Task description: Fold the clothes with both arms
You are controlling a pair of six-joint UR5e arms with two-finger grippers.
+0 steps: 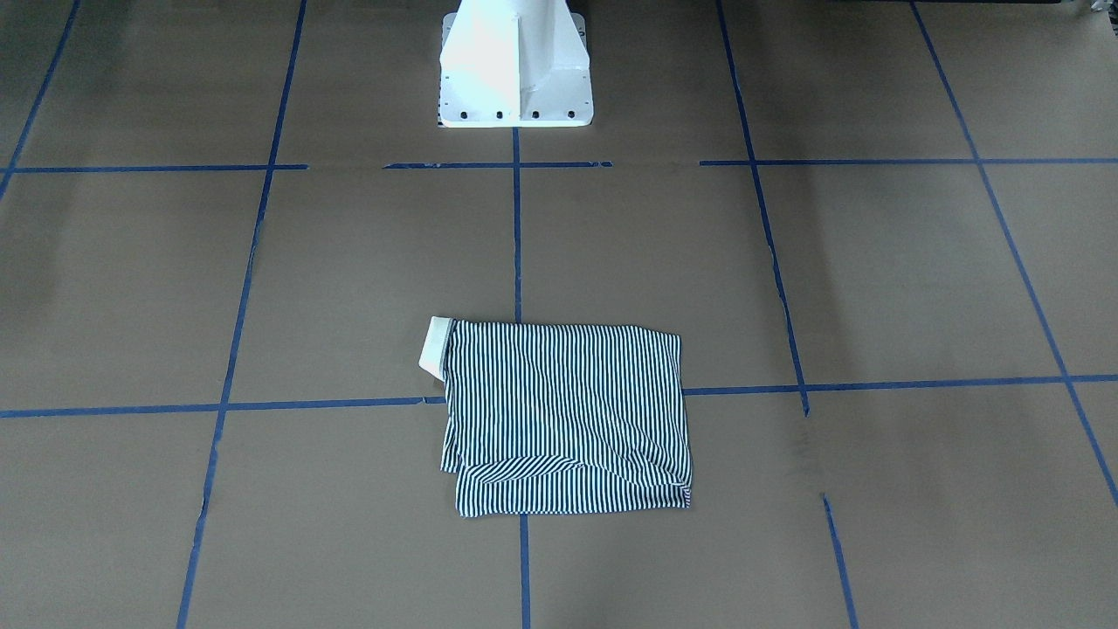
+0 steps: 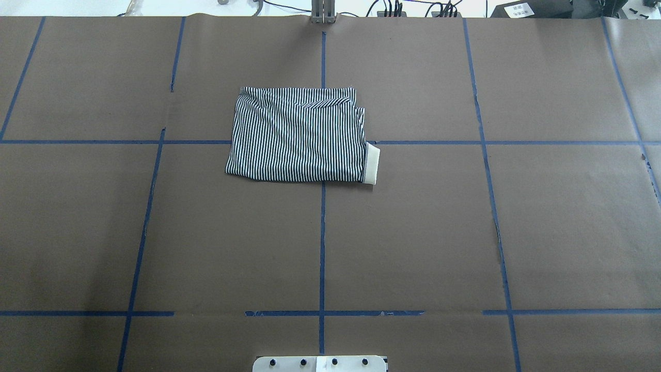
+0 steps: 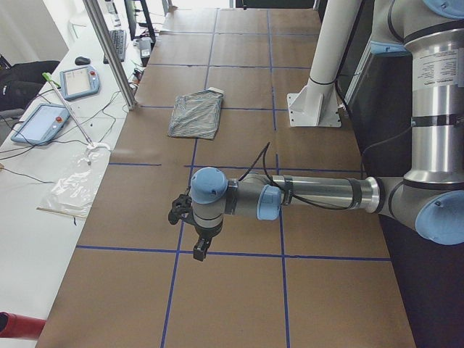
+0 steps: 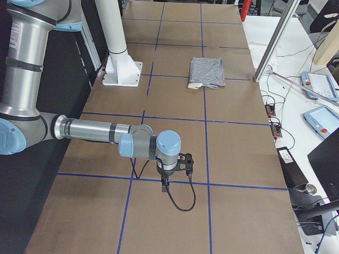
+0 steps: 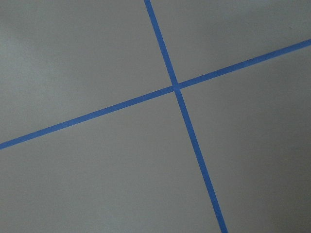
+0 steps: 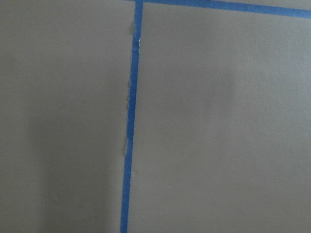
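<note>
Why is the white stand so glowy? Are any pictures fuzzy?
Front-facing view: light washes out the white stand, hiding its details. Overhead view: even light, and the shirt shows crisp stripes. Right wrist view: the blue tape looks a bit soft, with faint shadows nearby.

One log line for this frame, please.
shirt: folded, flat on table, collar sticking out | left arm: clear of shirt | right arm: clear of shirt | jaws: cannot tell

Navy-and-white striped polo shirt, cream collar; brown table gridded with blue tape.
</note>
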